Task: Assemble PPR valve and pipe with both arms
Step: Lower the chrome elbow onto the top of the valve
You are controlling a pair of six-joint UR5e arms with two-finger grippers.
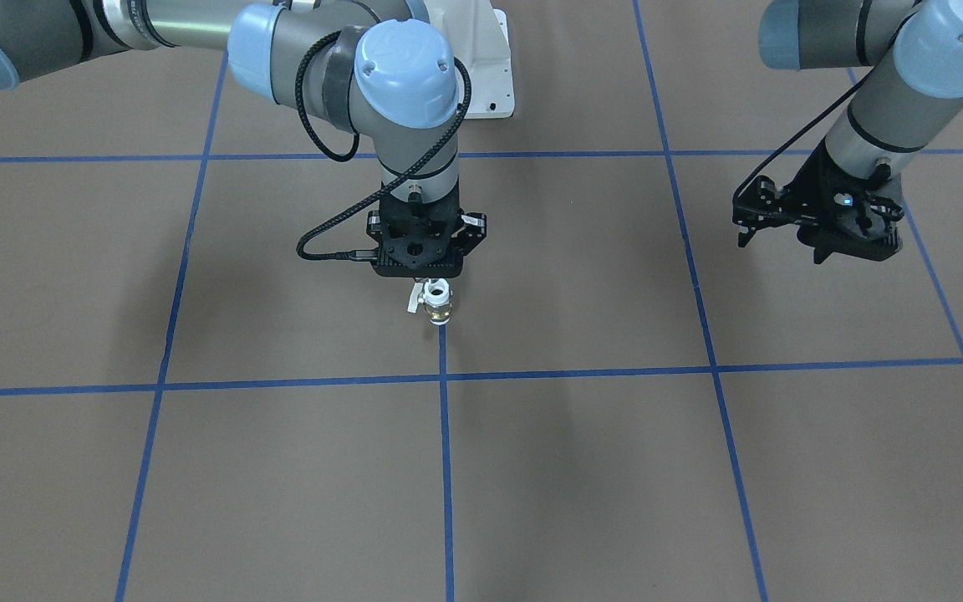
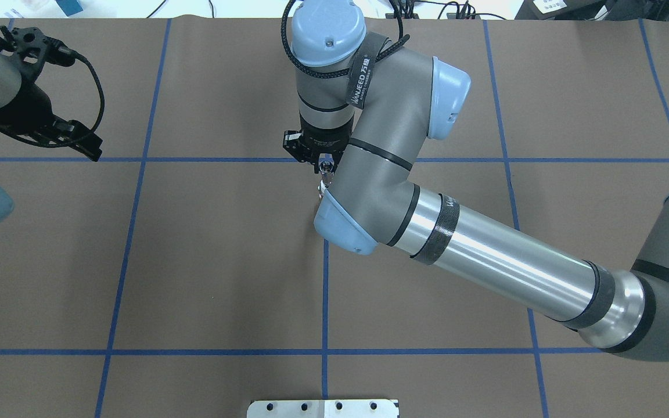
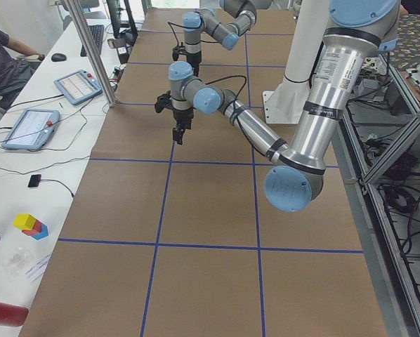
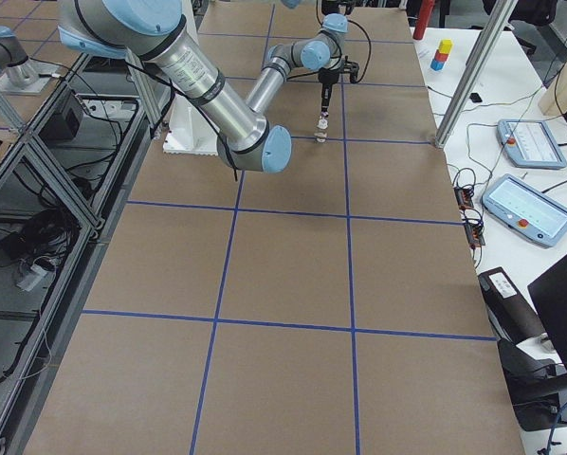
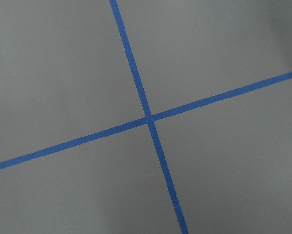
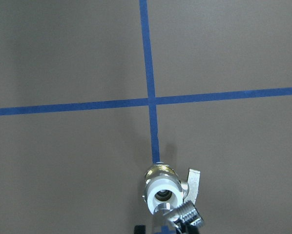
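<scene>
The PPR valve [image 1: 436, 304] stands upright on the brown table on a blue tape line. Its white ring mouth faces up, its brass middle is below, and its pale lever [image 6: 193, 178] sticks out sideways. My right gripper [image 1: 430, 281] hangs straight over it, shut on the short silvery pipe [image 6: 185, 217]. The pipe is tilted and is held above the valve's white mouth [image 6: 162, 195]. In the overhead view the pipe [image 2: 326, 168] shows between the fingers. My left gripper [image 1: 782, 244] is far off to the side, above the table, empty and seemingly open.
The white bolted pedestal [image 1: 491, 79] stands behind the right arm. Blue tape lines [image 5: 148, 118] cross the brown table. A side bench holds tablets [image 3: 27, 128] and coloured blocks [image 3: 30, 225]. A person [image 3: 3, 60] sits at the bench.
</scene>
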